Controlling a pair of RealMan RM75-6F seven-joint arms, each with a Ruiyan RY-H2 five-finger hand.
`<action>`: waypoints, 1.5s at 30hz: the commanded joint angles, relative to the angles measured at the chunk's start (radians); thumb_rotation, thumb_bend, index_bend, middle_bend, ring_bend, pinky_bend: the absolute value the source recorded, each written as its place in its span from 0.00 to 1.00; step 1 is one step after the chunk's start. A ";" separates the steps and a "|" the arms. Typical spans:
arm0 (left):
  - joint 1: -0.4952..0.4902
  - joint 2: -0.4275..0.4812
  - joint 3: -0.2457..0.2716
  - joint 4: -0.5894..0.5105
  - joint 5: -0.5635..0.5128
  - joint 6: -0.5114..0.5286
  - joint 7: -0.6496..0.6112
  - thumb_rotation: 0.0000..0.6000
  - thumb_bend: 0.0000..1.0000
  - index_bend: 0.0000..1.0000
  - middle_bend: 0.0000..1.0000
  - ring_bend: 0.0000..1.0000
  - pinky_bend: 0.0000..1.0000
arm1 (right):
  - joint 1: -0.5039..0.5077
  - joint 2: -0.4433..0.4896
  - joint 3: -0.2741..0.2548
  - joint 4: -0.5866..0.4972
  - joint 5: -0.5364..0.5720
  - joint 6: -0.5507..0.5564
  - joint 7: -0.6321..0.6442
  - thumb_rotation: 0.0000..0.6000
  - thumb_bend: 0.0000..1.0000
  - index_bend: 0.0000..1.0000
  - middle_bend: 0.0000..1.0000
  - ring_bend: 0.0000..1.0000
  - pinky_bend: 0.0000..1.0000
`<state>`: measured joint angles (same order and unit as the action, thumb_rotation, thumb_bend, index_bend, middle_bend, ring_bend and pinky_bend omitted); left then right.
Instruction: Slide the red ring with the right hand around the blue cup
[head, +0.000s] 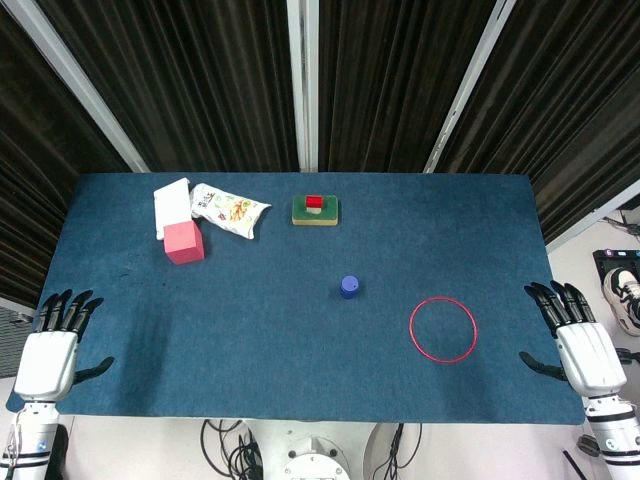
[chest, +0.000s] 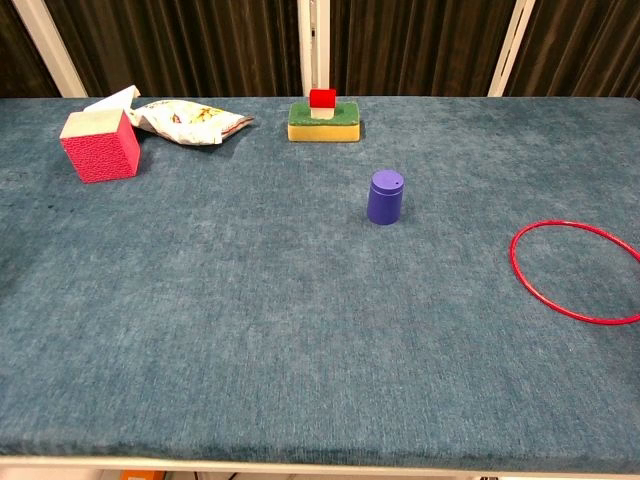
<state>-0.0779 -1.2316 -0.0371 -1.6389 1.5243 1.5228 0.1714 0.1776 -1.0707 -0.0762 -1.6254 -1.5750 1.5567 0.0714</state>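
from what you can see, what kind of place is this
Probably a robot lab test bench, not a home. A blue-covered table stands before dark curtains, with loose cables on the floor beneath, and a robot hand waits at each near corner beside staged props like the red ring.

Left hand (head: 48, 355) and right hand (head: 583, 345) flat, fingers apart, holding nothing.

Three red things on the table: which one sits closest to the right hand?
The red ring, lying flat near the right hand. The small red block on the sponge and the red cube sit far across the table.
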 joint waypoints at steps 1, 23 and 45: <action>-0.002 -0.004 0.000 0.001 -0.005 -0.006 -0.001 1.00 0.00 0.16 0.09 0.00 0.00 | 0.000 -0.001 0.007 -0.004 -0.007 -0.011 -0.003 1.00 0.06 0.08 0.09 0.00 0.00; 0.005 -0.023 0.007 0.023 -0.005 -0.001 -0.022 1.00 0.00 0.16 0.09 0.00 0.00 | 0.098 -0.190 -0.031 0.134 -0.066 -0.340 -0.071 1.00 0.22 0.49 0.16 0.00 0.00; 0.011 -0.034 0.008 0.063 -0.009 0.000 -0.064 1.00 0.00 0.16 0.09 0.00 0.00 | 0.124 -0.323 -0.021 0.282 -0.054 -0.390 -0.041 1.00 0.33 0.54 0.15 0.00 0.00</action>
<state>-0.0668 -1.2652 -0.0289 -1.5758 1.5151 1.5230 0.1076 0.3016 -1.3938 -0.0967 -1.3428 -1.6299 1.1674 0.0305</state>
